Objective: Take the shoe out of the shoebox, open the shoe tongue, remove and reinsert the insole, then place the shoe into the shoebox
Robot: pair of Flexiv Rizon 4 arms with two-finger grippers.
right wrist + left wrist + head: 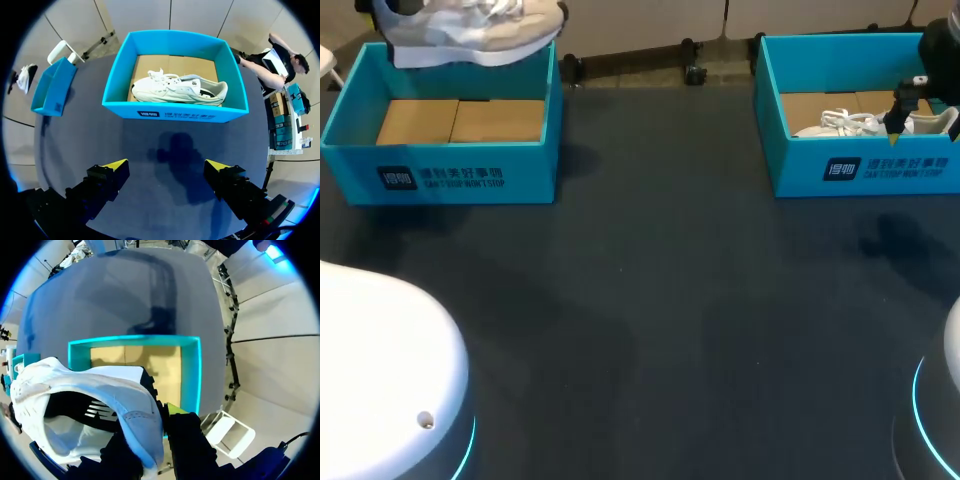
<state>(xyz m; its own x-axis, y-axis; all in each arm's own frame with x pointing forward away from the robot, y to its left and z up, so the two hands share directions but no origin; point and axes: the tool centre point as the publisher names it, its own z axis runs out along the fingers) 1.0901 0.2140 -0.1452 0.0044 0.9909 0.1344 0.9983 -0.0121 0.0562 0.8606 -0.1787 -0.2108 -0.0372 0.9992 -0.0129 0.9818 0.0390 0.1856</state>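
Head view: left shoebox (440, 160), teal, at 10 o'clock, brown cardboard floor showing, dark print on its front wall, not read. Held shoe (470, 35), white and grey, is up in the air over the box's back wall at 11 o'clock. Right shoebox (860, 165), same teal and same kind of print, at 2 o'clock, with the second shoe (845, 123), white, lying inside. Right gripper (908, 108) hangs over that box. Table (650, 300) is dark grey and matte. White arm bases (380, 370) with cyan light rings sit at 7 and 5 o'clock.

Left wrist view: left gripper (159, 427) is clamped on the held shoe's heel collar, one finger on each side, with the left shoebox below and ahead.

Right wrist view: right gripper (166, 167) is spread wide and holds nothing, with the right shoebox and second shoe straight ahead.
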